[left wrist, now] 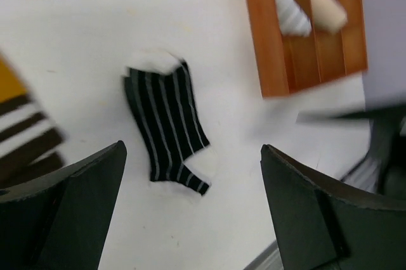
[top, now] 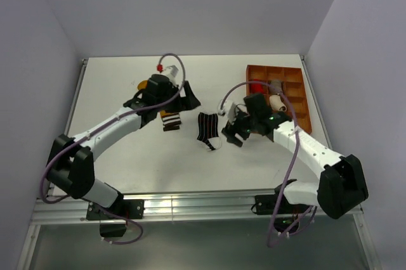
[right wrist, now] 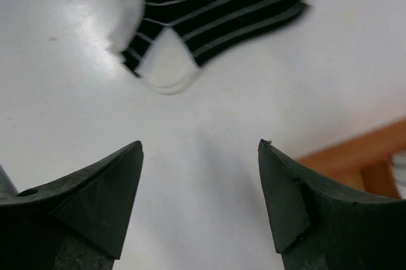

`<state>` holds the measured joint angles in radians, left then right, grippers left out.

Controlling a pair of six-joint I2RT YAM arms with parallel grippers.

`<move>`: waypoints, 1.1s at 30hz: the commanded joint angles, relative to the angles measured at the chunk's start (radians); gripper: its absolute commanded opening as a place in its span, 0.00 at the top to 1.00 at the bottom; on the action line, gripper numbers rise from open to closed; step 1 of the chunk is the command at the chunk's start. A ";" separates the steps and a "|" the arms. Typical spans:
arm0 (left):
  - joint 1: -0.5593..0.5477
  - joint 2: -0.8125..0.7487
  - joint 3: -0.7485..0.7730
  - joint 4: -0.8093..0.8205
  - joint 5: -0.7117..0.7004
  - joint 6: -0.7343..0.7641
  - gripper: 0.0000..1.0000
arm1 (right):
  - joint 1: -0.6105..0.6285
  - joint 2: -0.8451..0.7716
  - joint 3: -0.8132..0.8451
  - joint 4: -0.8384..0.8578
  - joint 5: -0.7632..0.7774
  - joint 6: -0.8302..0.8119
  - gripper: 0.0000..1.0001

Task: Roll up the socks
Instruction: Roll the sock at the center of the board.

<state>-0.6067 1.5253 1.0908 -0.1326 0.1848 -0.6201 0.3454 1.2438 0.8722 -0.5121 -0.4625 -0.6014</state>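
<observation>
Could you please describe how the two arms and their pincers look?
The left arm and right arm have white links with black joints. A purple cable loops along each; the left one has a red fitting. The left pincer and right pincer each have two black, wedge-shaped fingers. A green light glows on the right arm.

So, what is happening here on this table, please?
Two robot arms are working on a pair of socks, and neither sock looks rolled yet. The black-and-white striped sock lies flat on the table between the arms. The mustard sock lies beside it, partly under the left arm. The left gripper and the right gripper are both open and hold nothing. An orange tray at the right holds some fabric bundles.
</observation>
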 commanded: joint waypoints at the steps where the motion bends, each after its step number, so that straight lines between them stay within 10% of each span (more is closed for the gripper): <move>1: 0.080 -0.097 0.031 -0.038 -0.139 -0.151 0.06 | 0.164 -0.027 -0.062 0.138 0.128 -0.021 0.21; 10: 0.128 -0.227 0.008 -0.064 -0.240 -0.178 0.04 | 0.427 0.098 -0.122 0.287 0.341 -0.024 0.29; 33: 0.128 -0.378 -0.052 -0.036 -0.331 -0.124 0.03 | 0.578 0.325 -0.078 0.406 0.461 -0.012 0.37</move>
<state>-0.4793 1.1709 1.0489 -0.2039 -0.1368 -0.7692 0.9150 1.5486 0.7612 -0.1482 -0.0212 -0.6189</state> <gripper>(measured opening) 0.968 0.629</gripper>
